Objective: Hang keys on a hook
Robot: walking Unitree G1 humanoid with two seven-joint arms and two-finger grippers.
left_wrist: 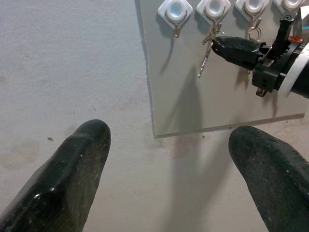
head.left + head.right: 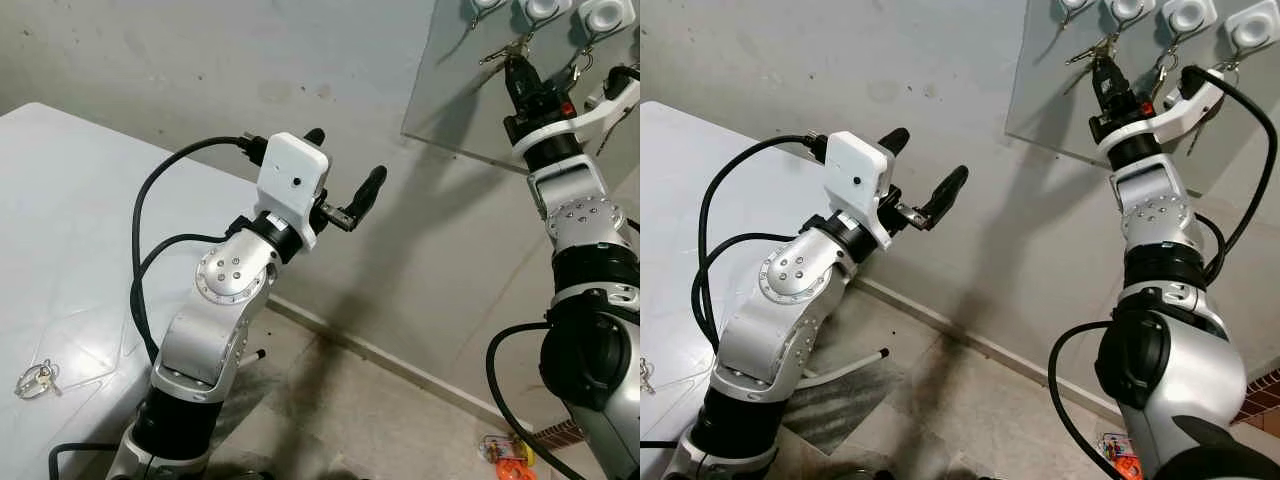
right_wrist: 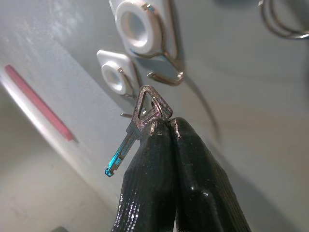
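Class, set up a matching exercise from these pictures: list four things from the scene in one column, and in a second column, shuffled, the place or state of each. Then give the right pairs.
Column one
1. right gripper
2. left gripper
3. ring with keys
4. orange object

Column two
A. lying on the white table
B. open, raised in mid-air, holding nothing
C. lying on the floor by the wall
D. shut on a key up at the hooks on the board

Right pairs: 1-D, 2-B, 3-A, 4-C
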